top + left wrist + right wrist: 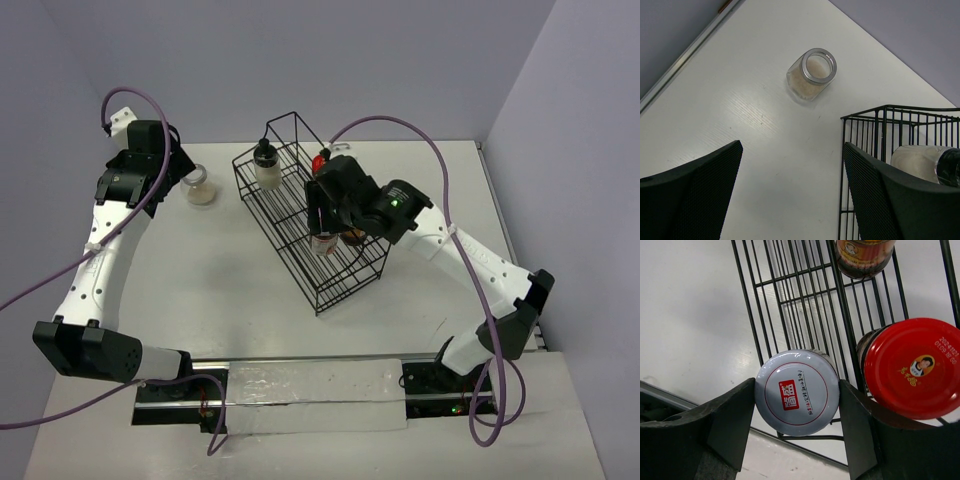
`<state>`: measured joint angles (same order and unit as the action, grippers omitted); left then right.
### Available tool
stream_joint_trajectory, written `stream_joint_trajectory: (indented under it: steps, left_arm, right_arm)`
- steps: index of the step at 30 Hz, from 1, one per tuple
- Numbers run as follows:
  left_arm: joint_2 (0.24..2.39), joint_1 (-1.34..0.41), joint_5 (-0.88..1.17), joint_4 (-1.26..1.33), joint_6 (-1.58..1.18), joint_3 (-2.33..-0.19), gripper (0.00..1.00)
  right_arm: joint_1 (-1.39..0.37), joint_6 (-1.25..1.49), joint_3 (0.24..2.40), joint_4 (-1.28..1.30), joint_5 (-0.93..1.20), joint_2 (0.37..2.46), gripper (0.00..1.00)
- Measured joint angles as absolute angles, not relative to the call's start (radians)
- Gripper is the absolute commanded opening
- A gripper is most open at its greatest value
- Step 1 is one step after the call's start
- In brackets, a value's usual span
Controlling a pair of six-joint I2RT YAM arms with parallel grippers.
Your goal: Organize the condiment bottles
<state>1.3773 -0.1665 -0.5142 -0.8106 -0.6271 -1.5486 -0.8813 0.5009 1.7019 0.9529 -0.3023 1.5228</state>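
My right gripper [797,385] is shut on the white-lidded jar [797,392] and holds it upright inside the black wire rack [345,280]. A red-lidded jar [912,367] stands right beside it in the rack, and a second jar with dark contents [863,257] sits farther along. In the top view the right gripper [325,215] is over the rack's middle. The clear black-capped jar [265,165] stands at the rack's far end. The clear jar with pale contents [811,74] stands on the table ahead of my left gripper [792,147], which is open and empty.
The rack [880,130] lies diagonally across the table's middle, close to the left gripper's right finger. The black-capped jar [925,162] shows behind that finger. The back wall and the table's far edge [685,55] run just beyond the pale jar.
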Motion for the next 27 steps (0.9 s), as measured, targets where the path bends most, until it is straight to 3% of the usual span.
stream_joint_trajectory:
  steps: [17, 27]
  left_arm:
    - [1.378, -0.167, -0.508, -0.807, -0.628, -1.534, 0.9]
    - [1.378, -0.166, -0.508, -0.807, -0.628, -1.53, 0.9]
  right_arm:
    - [-0.917, 0.517, 1.64, 0.902, -0.283, 1.498, 0.09]
    - [-0.937, 0.527, 1.63, 0.903, -0.308, 1.515, 0.16]
